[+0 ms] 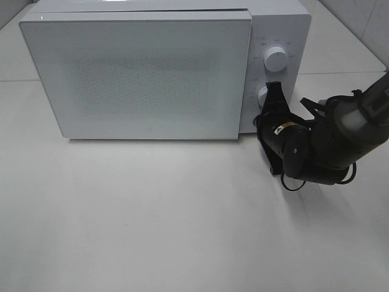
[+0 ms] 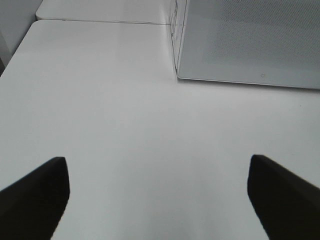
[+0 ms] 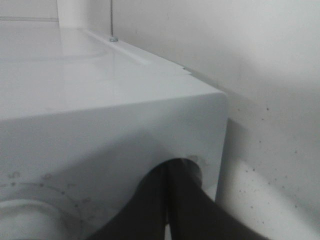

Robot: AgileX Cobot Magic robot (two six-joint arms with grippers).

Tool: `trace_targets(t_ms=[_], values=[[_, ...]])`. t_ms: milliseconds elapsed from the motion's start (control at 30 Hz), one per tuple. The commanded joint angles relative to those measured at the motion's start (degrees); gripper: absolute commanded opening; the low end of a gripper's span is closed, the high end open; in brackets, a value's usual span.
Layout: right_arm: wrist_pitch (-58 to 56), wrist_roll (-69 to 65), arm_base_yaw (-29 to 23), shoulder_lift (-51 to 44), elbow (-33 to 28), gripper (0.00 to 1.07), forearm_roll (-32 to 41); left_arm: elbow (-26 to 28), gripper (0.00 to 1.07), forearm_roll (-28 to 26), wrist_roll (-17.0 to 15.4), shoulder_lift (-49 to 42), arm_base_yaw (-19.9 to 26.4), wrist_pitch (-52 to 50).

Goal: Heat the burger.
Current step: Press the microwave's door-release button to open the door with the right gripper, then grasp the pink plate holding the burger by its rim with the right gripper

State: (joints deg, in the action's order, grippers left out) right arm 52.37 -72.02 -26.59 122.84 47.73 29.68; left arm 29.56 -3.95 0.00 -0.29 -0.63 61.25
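Microwave (image 1: 146, 73) stands at the back of the white bench (image 1: 152, 213), door shut. The door panel is frosted and pale, and nothing behind it can be made out. The burger is not visible in any of the three views, so its place cannot be told.

Control strip to the right of the door: upper knob (image 1: 276, 59) in plain sight. Lower knob (image 1: 262, 97) mostly covered by the right hand (image 1: 273, 91), with only a white sliver showing at its left.

Right arm reaches in from the right edge of the high view, wrist bent toward the microwave front. In the right wrist view its dark fingers (image 3: 145, 210) lie pressed together with only a thin seam between them, tips against the microwave's front face near a corner of the casing. A dial with tick marks shows just beside them. Whether the fingers hold the lower knob or only touch it, I cannot tell.

Left hand (image 2: 160, 200) is outside the high view. In its own wrist view the two dark fingertips (image 2: 35, 200) are spread wide above bare bench, holding nothing. The microwave's lower corner lies well ahead of them.
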Motion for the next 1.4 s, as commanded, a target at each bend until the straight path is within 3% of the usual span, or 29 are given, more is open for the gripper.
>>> trace_targets(t_ms=[33,233,500,733,1200,1400], values=[[14.95,2.01,2.35,-0.80,4.76,0.00,0.92,0.00,0.88,0.06,0.00,-0.34,0.11,0.00],[15.53,2.64,2.69,-0.97,5.39,0.00,0.69,0.00,0.88,0.06,0.00,-0.34,0.11,0.00],[7.51,2.64,2.52,-2.86,2.52,0.00,0.57,0.00,0.88,0.06,0.00,-0.34,0.11,0.00],[-5.96,0.97,2.52,-6.53,-1.89,0.00,-5.50,0.00,0.88,0.06,0.00,-0.34,0.11,0.00],[-16.27,0.29,2.52,-14.84,-8.25,0.00,-15.01,0.00,0.88,0.06,0.00,-0.34,0.11,0.00],[-25.21,7.91,2.52,-19.82,-9.40,0.00,-17.48,0.00,0.88,0.06,0.00,-0.34,0.11,0.00]])
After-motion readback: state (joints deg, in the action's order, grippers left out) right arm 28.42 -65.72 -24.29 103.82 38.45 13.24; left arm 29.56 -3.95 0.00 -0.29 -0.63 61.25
